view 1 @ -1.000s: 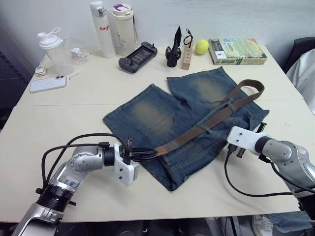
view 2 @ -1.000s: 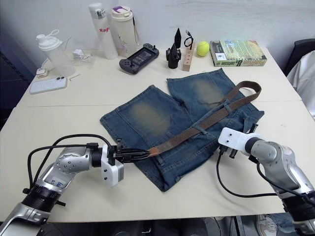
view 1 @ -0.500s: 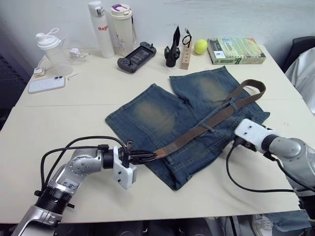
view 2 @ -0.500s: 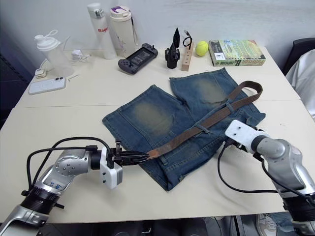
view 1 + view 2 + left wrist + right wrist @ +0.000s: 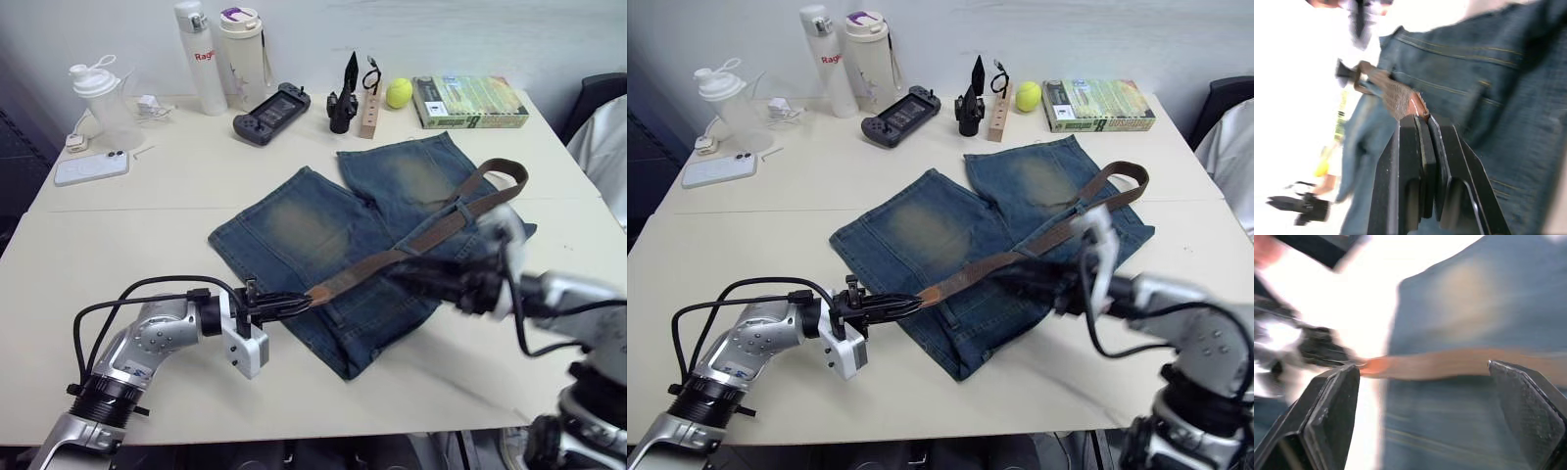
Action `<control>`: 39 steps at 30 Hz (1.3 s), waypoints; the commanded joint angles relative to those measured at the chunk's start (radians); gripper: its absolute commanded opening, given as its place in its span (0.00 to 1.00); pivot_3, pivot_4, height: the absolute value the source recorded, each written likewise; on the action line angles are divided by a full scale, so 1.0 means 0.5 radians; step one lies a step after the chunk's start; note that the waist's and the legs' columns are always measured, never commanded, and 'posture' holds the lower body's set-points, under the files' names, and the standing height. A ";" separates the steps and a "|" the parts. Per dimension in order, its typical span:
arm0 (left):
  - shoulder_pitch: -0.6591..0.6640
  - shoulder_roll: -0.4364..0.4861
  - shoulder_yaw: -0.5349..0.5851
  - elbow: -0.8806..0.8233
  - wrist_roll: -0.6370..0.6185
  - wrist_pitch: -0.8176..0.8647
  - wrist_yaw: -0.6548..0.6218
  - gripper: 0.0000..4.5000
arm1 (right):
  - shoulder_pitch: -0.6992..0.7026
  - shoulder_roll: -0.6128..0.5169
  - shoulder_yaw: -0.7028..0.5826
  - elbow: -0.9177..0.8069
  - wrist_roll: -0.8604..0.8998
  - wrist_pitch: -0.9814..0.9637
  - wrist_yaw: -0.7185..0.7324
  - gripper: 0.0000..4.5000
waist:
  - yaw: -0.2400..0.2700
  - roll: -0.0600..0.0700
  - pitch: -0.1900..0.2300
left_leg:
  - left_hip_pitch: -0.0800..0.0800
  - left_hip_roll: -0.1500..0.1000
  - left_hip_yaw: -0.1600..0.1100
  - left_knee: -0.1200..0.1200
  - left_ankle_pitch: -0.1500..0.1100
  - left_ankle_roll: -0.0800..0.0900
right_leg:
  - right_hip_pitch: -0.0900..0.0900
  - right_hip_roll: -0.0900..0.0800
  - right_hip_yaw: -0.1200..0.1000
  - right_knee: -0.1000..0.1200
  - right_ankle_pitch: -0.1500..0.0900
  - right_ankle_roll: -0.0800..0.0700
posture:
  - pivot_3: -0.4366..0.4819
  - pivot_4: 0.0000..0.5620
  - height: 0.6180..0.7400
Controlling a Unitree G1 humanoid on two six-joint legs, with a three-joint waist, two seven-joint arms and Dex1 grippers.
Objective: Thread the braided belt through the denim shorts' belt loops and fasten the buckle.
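While our left pincer (image 5: 294, 304) clamps the belt (image 5: 421, 238) tip, our right pincer (image 5: 1425, 382), spread wide and empty, should take hold of the belt near there.

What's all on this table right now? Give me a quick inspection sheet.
Surface: cream table.
Job's things: denim shorts lie flat; braided belt runs across them, looped at the far end; buckle not made out.
Clutter: bottles, shaker, phone, game controller, tennis ball, book.
Grippers: left gripper shut on the belt's tip; right gripper open over the belt.
Cables: black cables on both arms.
Surroundings: white wall.
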 commanded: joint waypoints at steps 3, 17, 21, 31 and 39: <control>-0.024 0.003 0.043 -0.019 0.029 -0.057 0.093 0.00 | 0.439 -0.098 0.564 0.023 1.527 -0.896 -1.339 0.99 | -0.013 0.000 0.000 | 0.001 -0.003 0.005 0.000 0.001 0.003 | -0.001 -0.001 0.000 0.003 0.000 0.000 | 0.48 0.27 0.84; -0.047 0.043 0.009 -0.050 0.006 -0.032 0.075 0.00 | 0.337 0.550 0.692 0.065 1.538 -1.548 -2.216 0.99 | -0.056 0.000 -0.002 | 0.004 0.002 0.013 -0.002 0.001 0.003 | -0.009 0.001 0.005 0.010 0.000 0.001 | 0.48 0.27 0.84; -0.052 0.053 0.008 -0.044 0.002 -0.034 0.075 0.00 | 0.337 0.536 0.690 0.065 1.538 -1.541 -2.230 0.87 | -0.058 0.001 -0.002 | 0.004 0.002 0.014 -0.002 0.001 0.003 | -0.010 0.001 0.005 0.010 0.000 0.001 | 0.48 0.27 0.84; -0.037 0.070 -0.019 -0.073 -0.043 -0.041 0.060 0.00 | 0.319 0.488 0.683 0.121 1.538 -1.554 -2.202 0.01 | -0.058 0.001 -0.002 | 0.004 0.002 0.015 -0.002 0.001 0.004 | -0.010 0.000 0.007 0.010 0.000 0.001 | 0.48 0.27 0.84; 0.025 0.090 -0.023 -0.170 -0.279 0.198 -0.033 0.53 | 0.300 0.404 0.708 0.153 1.538 -1.551 -2.099 0.00 | -0.059 0.001 -0.002 | 0.004 0.003 0.015 -0.002 0.001 0.004 | -0.011 0.000 0.008 0.010 0.000 0.001 | 0.48 0.27 0.84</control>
